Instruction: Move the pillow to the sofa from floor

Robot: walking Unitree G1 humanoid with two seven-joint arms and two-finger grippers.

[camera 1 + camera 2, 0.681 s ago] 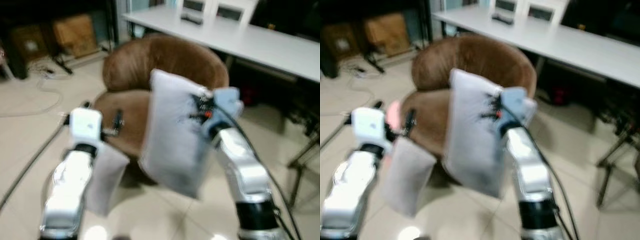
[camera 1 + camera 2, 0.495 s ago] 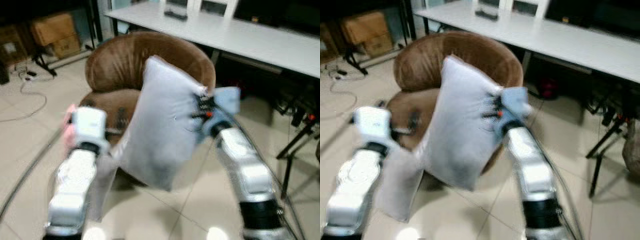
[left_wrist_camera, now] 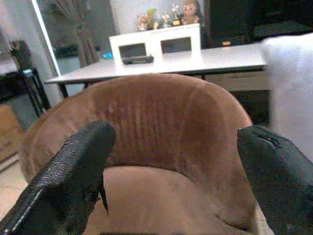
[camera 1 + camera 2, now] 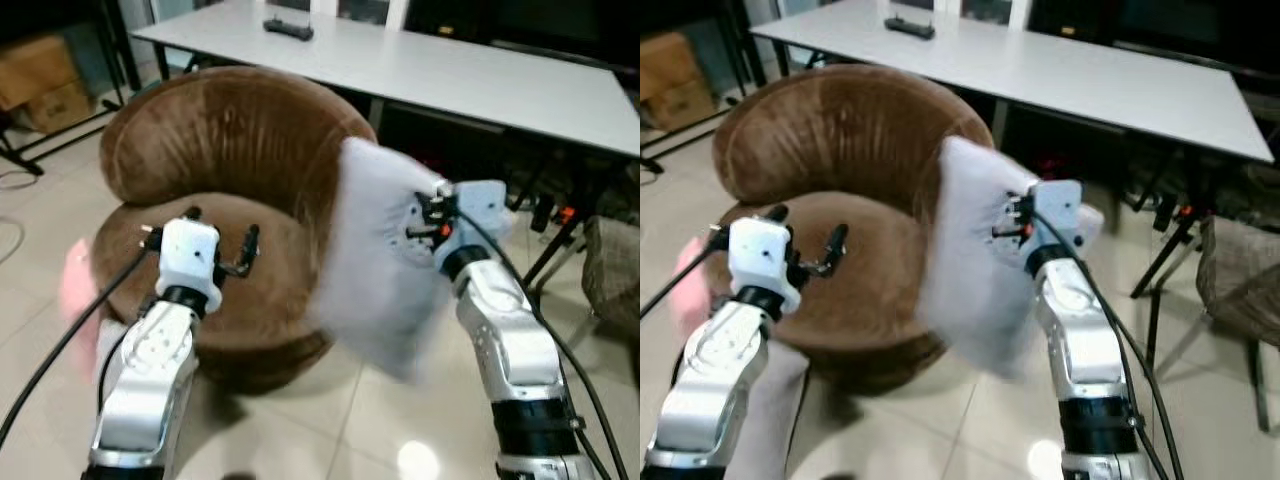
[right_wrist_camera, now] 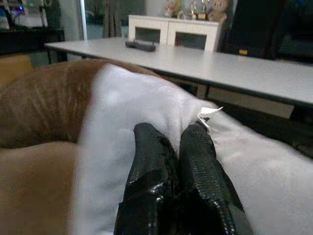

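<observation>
A white pillow hangs in the air, blurred, beside the right rim of the round brown sofa. My right gripper is shut on the pillow's upper edge near its small tag, with both black fingers pressed together on the fabric. In the head views that gripper sits at the pillow's top right corner. My left gripper is open above the sofa seat with nothing between its fingers. The sofa's curved backrest stands just ahead of it.
A long white table with a remote runs behind the sofa. Black stand legs and a woven seat are at the right. A pale cushion-like thing and a pink blur lie under my left arm. Cardboard boxes stand far left.
The view has come closer to the sofa and swung right. The pillow, still in my right gripper, has shifted from in front of the seat to the sofa's right rim.
</observation>
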